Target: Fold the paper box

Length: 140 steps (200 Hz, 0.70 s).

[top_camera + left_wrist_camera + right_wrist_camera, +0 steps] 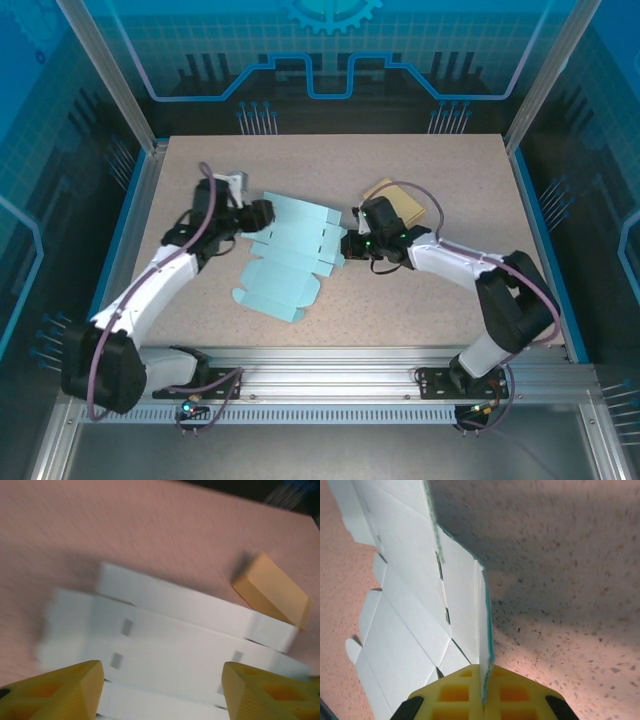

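Left first: my left tool [162, 672] stands spread wide, nothing in it, and the paper box [285, 255] lies mostly flat on the tabletop [430, 300] just ahead of its fingers [65, 690]. Now my right tool [482, 675]: pressed together, pinching the box's edge panel, which stands upright straight ahead of it. To fold cleanly, I'd press the left tool down beside the crease while the right swings its panel over, slow and even, so the sheet can't slide. The tan block [397, 200] sits just beyond the right tool, apart from the sheet
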Tool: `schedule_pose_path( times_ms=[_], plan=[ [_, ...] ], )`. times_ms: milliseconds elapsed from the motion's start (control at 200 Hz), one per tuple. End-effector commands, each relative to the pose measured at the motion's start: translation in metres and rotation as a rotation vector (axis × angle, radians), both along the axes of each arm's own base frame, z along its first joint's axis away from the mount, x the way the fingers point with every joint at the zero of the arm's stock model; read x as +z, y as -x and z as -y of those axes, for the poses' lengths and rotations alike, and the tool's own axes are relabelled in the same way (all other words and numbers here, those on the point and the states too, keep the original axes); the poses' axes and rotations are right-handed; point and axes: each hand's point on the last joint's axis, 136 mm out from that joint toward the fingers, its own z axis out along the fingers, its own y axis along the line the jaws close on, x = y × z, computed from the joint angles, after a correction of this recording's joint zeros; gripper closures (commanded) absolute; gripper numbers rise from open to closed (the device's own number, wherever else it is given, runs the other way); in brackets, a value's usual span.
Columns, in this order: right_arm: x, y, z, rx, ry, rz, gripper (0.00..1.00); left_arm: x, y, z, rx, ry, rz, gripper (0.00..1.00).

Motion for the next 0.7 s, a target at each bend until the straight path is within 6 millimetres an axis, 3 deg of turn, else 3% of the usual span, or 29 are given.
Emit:
schedule_pose_path(
  times_ms=[0, 170, 235, 310, 465, 590, 695],
  plan=[
    [0.035, 0.002, 0.007, 0.143, 0.085, 0.159, 1.0, 0.002, 0.006, -0.011, -0.171, -0.136, 0.082, 0.3],
    [0.059, 0.007, 0.007, 0.268, 0.127, 0.276, 1.0, 0.001, 0.003, -0.013, -0.328, -0.206, 0.181, 0.26],
    [0.063, 0.007, 0.008, 0.306, 0.144, 0.297, 1.0, 0.018, -0.001, -0.011, -0.375, -0.22, 0.264, 0.25],
    [0.065, 0.01, 0.007, 0.355, 0.15, 0.318, 1.0, 0.038, 0.002, 0.006, -0.527, -0.271, 0.394, 0.25],
    [0.077, 0.011, 0.004, 0.427, 0.151, 0.374, 1.0, 0.055, -0.007, 0.025, -0.753, -0.34, 0.457, 0.26],
    [0.089, 0.011, 0.004, 0.457, 0.141, 0.41, 1.0, 0.056, -0.008, 0.042, -0.95, -0.313, 0.476, 0.29],
    [0.094, 0.009, 0.004, 0.463, 0.14, 0.428, 1.0, 0.044, -0.014, 0.049, -1.027, -0.333, 0.447, 0.3]
  ],
)
